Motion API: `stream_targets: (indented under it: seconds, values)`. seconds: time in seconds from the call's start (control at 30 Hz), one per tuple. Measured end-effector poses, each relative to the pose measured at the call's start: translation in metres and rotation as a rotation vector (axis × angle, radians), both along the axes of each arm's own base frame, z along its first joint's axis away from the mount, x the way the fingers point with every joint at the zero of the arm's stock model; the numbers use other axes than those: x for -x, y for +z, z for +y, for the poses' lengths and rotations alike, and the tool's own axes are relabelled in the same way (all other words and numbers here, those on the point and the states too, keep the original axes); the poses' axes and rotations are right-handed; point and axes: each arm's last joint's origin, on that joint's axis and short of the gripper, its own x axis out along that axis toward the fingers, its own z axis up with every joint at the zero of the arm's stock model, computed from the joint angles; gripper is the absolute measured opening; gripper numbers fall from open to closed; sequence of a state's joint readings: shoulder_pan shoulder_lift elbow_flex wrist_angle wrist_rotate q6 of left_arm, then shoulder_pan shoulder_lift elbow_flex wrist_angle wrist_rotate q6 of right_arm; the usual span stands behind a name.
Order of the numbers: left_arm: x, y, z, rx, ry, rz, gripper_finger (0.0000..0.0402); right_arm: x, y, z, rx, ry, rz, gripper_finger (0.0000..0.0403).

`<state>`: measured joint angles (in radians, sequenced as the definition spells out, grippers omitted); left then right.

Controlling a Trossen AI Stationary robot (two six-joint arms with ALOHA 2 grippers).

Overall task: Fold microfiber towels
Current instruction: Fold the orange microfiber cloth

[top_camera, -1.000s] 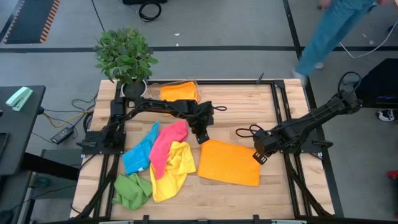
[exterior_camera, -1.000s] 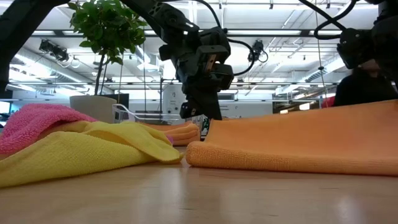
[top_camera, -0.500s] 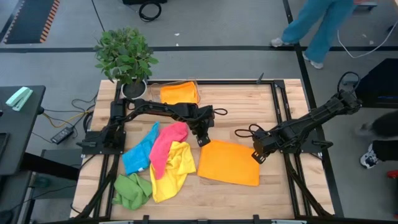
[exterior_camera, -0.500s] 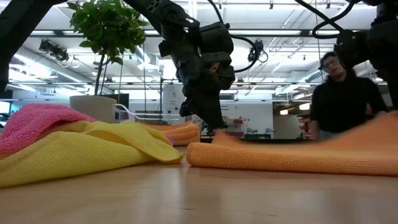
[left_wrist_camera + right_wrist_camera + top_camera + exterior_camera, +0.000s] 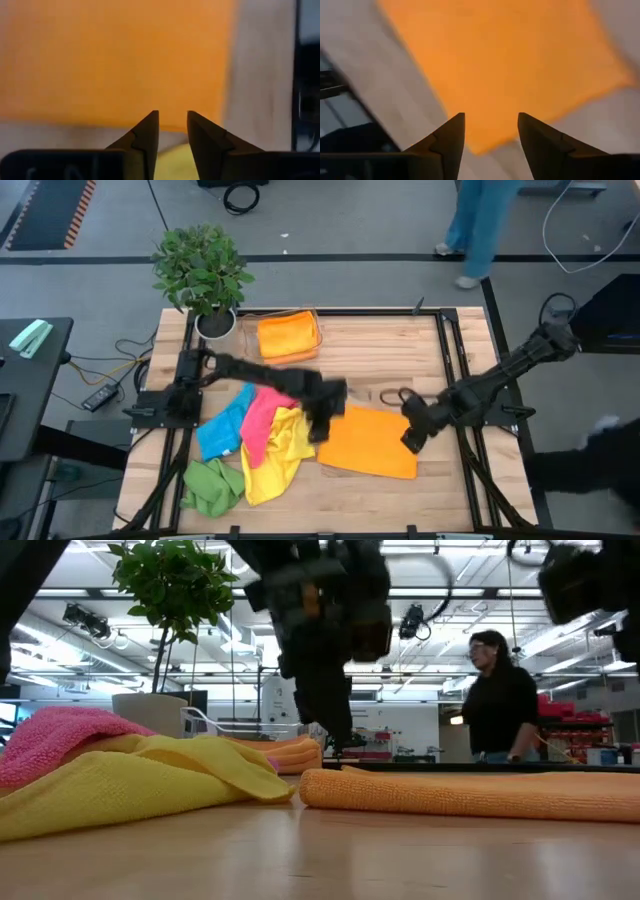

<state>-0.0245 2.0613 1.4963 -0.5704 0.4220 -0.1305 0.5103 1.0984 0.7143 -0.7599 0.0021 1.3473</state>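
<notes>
Now orange towel (image 5: 368, 442) dropped flat, left hand (image 5: 318, 430) and right hand (image 5: 411, 443) parted, empty, lifted off its corners.

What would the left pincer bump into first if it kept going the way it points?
Probably the flat orange towel: the left pincer, open and empty, points at its near edge. How far off is unclear.

Probably a robotics lab: ceiling strip lights (image 5: 200, 592), cabled floor (image 5: 330, 220).

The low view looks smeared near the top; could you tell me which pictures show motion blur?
Low view: left gripper smeared, yellow towel crisp. High view: both arms slightly smeared. Wrist views: orange towel blurred, fingers sharp.
</notes>
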Motion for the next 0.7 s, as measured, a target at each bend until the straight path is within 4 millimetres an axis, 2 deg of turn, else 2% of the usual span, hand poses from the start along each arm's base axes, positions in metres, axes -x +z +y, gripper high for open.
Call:
stream_targets:
  seconds: [0.23, 0.4, 0.53, 0.7]
  values:
    - [0.000, 0.004, -0.078, -0.321, -0.247, -0.226, 0.0058, 0.004, -0.018, 0.056, 0.055, 0.144, -0.095, 0.0181]
    - [0.005, 0.005, -0.107, -0.565, -0.347, -0.309, 0.0049, 0.006, -0.036, 0.076, 0.080, 0.200, -0.060, 0.0180]
    - [0.013, 0.002, -0.116, -0.611, -0.417, -0.276, 0.0078, 0.005, -0.041, 0.078, 0.073, 0.152, -0.038, 0.0180]
    - [0.022, -0.001, -0.125, -0.604, -0.460, -0.219, 0.0147, 0.005, -0.040, 0.079, 0.070, 0.166, -0.050, 0.0180]
